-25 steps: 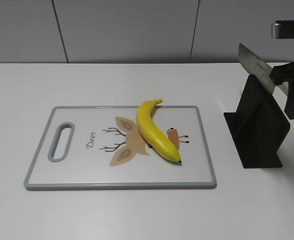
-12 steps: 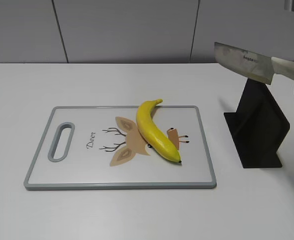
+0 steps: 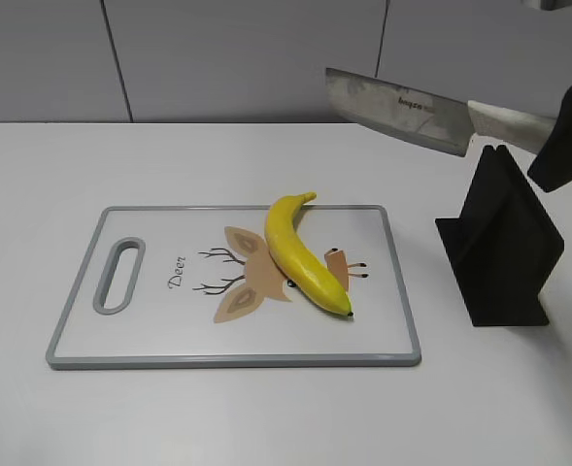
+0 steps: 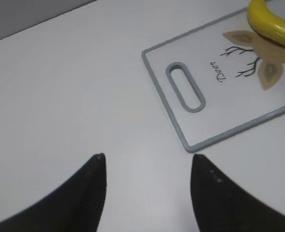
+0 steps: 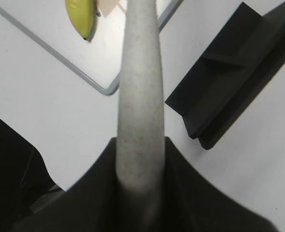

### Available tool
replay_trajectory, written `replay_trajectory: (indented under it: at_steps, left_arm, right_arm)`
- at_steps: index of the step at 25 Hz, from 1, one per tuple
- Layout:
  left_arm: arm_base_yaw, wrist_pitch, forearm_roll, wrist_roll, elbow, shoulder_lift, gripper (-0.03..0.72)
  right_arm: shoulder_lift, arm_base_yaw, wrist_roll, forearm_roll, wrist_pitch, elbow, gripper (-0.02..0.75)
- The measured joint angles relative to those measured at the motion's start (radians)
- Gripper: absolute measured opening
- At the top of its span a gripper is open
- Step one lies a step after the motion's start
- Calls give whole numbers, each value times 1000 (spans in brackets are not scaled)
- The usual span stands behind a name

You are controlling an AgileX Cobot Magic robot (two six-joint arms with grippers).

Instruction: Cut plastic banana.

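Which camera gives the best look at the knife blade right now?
The exterior view: the knife blade shows broadside, held by the right gripper. The right wrist view shows only the knife's handle between closed fingers; the left wrist view shows none of it.

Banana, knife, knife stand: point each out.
plastic banana point(image 3: 300, 252), exterior view, mid-body.
knife point(image 3: 392, 110), exterior view, flat of the blade.
knife stand point(image 3: 504, 243), exterior view, front face.
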Motion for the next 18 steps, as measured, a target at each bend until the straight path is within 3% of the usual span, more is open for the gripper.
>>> replay_trajectory:
  at_steps: [4,8,12,18]
  left_arm:
    - [-23,-23,-76,124,-97,176,545]
    - [-113,-12,-79,232,-221,364,545]
    - [-195,-3,-79,379,-355,535,545]
    - [-237,2,-149,611,-493,760,545]
  right_arm:
    - [-1,52,-82,-9,-23,0,178]
    - [-1,101,-241,-1,-78,0,178]
    - [-1,108,-464,36,-84,0,178]
    - [8,108,-717,142,-76,0,178]
